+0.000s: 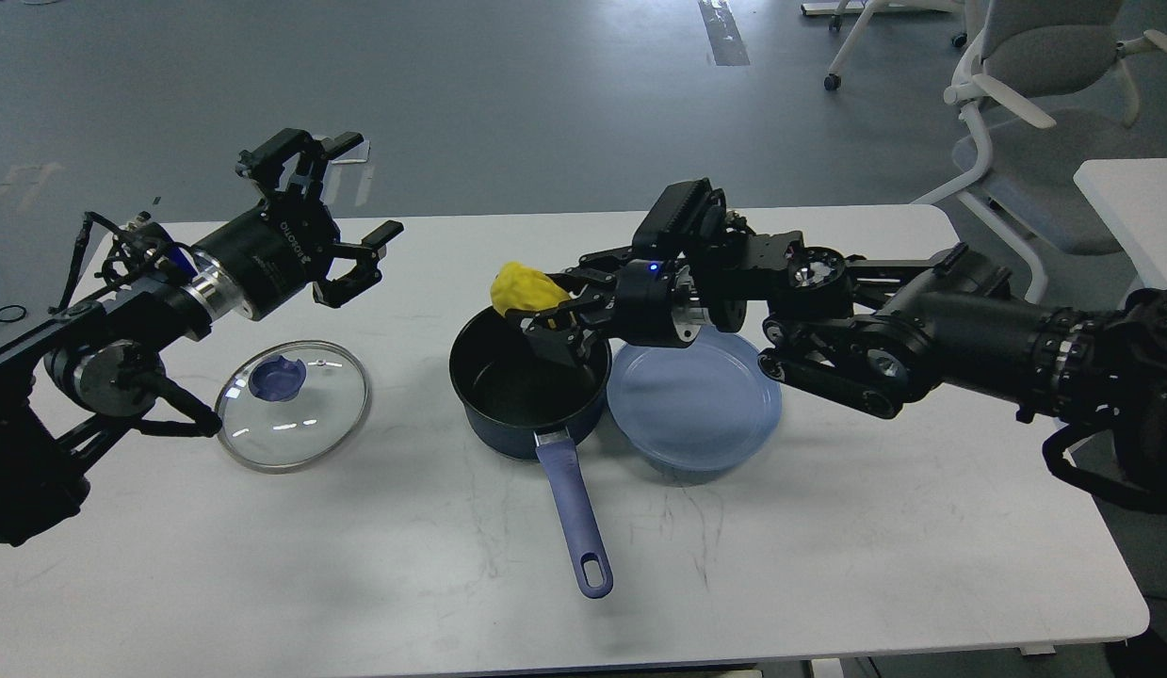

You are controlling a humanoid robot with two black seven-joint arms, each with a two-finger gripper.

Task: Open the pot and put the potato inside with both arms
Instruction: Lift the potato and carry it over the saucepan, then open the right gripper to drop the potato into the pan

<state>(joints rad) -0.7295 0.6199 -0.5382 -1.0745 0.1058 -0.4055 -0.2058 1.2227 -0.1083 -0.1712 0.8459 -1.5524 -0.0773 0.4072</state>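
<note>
Head view: plate (710,414) touches pot (526,381); lid (293,405) apart.

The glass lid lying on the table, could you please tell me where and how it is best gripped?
Grip the blue knob at the centre of the glass lid, coming straight down from above. The lid lies flat on the table, so its thin rim offers fingers no purchase, while the knob appears to stand up. The open left gripper is nearest.

Office or lab: white table (828,565), grey floor (498,94), wheeled office chairs (1045,104).
</note>
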